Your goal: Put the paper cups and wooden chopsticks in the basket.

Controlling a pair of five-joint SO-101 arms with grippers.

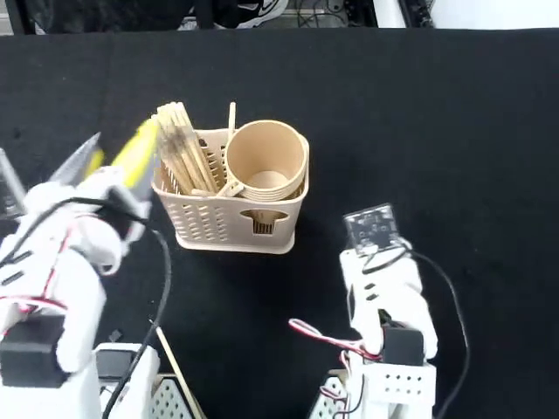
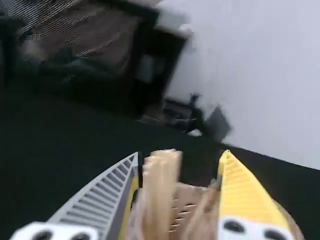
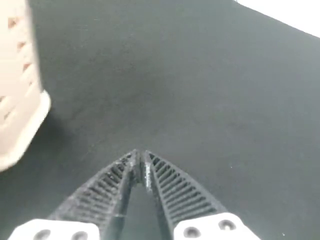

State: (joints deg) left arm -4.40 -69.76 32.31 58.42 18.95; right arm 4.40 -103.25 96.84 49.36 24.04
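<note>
Looks like the release step: left end effector [image 2: 180, 156] spread open just left of the bundle of pale wooden chopsticks [image 1: 179, 144], standing in the left side of the beige slotted plastic basket [image 1: 218, 225]. Next calls for moving away without knocking them. Nested tan paper cups [image 1: 266, 157] alongside, in its right side. Right end effector [image 3: 140, 156] closed, empty, over the black desk [image 1: 437, 131].

No legible txt, nos., labels or signs anywhere. Small dark board [image 1: 376, 229] at approx. 4 o'clock from the basket [image 1: 229, 223] carries pale specks, too small to read. Basket walls: slot pattern only, no print that can be made out.
</note>
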